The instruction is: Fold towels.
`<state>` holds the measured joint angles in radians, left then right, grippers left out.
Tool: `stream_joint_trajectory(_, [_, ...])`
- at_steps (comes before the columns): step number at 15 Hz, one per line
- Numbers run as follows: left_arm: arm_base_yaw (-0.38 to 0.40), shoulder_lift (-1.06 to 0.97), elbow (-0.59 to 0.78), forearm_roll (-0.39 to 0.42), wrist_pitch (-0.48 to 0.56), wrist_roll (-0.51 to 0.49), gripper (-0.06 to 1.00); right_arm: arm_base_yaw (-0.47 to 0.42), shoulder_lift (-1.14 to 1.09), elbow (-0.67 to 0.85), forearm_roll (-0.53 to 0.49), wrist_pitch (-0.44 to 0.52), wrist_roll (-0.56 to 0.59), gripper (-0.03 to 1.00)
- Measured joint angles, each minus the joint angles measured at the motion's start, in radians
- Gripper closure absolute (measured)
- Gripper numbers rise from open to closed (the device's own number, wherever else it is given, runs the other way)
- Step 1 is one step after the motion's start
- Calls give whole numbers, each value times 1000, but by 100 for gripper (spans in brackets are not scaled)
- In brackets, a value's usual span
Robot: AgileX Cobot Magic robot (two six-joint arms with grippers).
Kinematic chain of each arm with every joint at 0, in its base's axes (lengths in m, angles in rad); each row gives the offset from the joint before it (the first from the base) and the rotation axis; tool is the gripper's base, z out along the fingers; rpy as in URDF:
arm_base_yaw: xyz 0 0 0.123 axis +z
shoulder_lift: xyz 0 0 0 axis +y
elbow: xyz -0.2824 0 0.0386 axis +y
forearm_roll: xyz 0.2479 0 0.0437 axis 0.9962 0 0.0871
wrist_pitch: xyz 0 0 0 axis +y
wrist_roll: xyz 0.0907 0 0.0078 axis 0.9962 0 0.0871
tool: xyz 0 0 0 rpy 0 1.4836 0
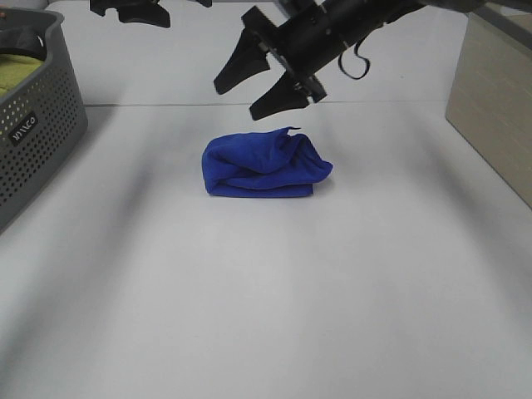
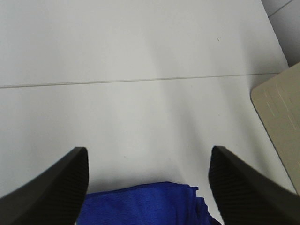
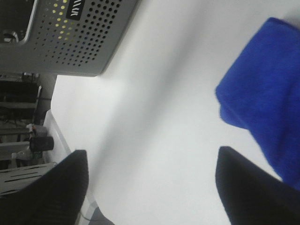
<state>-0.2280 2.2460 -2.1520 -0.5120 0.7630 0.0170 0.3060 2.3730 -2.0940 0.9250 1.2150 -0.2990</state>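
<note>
- The soft blue cloth towel (image 1: 264, 165) lies bunched, long side across the white table (image 1: 266, 316).
- The right gripper (image 1: 264, 79), wide apart and empty, hangs just above it, nearer.
- The left gripper (image 2: 147, 180) is spread apart too.

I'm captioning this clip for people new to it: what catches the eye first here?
The folded blue towel stands out, a bright bundle alone in the middle of the white table. Just above and behind it hangs the black right gripper, jaws open and apart from the cloth. A grey perforated basket sits at the table's left edge with something yellow-green inside.
</note>
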Motion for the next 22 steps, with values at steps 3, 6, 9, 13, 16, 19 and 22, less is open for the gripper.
stream_joint_trajectory(3, [5, -4, 0, -3, 8, -9, 26, 19, 95, 0, 74, 6, -8, 23])
stream_joint_trajectory(6, [7, -4, 0, -3, 27, -10, 26, -45, 182, 0, 80, 7, -7, 23])
stream_joint_trajectory(9, [7, -4, 0, -3, 34, -10, 25, -137, 210, 0, 99, 7, -7, 23])
stream_joint_trajectory(13, [7, -4, 0, -3, 44, -17, 25, -174, 210, 0, 104, 7, -7, 23])
stream_joint_trajectory(16, [7, -12, 0, 4, 89, 2, 25, -174, 155, 0, 85, 5, -7, 23])
stream_joint_trajectory(19, [7, -79, 0, 108, 235, 62, 25, -174, -31, 0, -93, 1, 36, 23])
stream_joint_trajectory(22, [7, -155, -1, 229, 378, 28, 25, -174, -197, 18, -334, -1, 147, 23])
